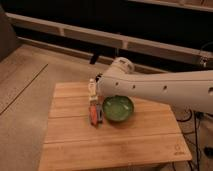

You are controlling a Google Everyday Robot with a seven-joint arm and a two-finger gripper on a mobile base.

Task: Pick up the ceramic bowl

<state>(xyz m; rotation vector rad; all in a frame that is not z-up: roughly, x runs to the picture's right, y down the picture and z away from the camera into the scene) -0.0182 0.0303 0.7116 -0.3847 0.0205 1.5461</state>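
Note:
The ceramic bowl [118,108] is round and glossy green, paler inside, and sits upright near the middle of the wooden table [125,147]. My white arm [160,87] reaches in from the right and passes just above the bowl's far rim. The dark thing at the arm's left tip, up and to the left of the bowl, is the top of the small cup. The arm hides most of the gripper. Nothing is held and the bowl lies free.
A small white-and-black cup [91,88] stands just left of the arm's tip. An orange-and-grey item [94,113] lies against the bowl's left side. Dark cables [200,117] hang off the table's right side. Bare floor [25,85] lies to the left.

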